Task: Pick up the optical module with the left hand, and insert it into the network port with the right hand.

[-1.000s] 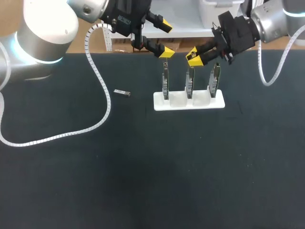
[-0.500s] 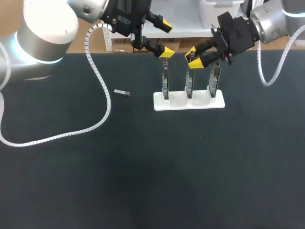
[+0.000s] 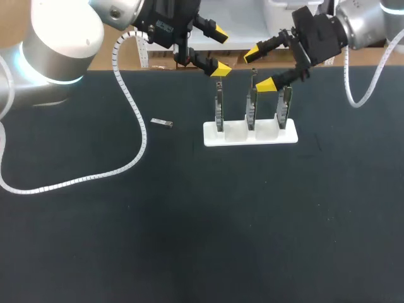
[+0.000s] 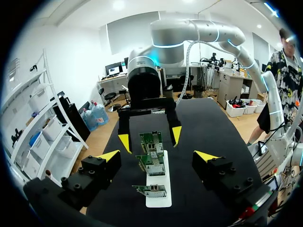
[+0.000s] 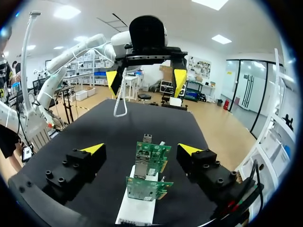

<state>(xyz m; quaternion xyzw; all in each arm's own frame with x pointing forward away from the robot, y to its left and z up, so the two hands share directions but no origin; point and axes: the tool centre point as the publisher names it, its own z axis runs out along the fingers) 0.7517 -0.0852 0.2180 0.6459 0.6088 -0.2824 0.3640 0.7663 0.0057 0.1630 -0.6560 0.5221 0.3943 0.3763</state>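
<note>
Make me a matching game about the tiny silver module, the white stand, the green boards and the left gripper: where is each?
Things:
1. small silver optical module
2. flat white plastic stand
3. three green circuit boards
4. left gripper with yellow tips

Places:
A. upright in the stand
B. lying alone on the black table, left of the stand
C. open in the air above the boards
D. resting on the table, holding the boards

Pairs: 1-B, 2-D, 3-A, 4-C
</note>
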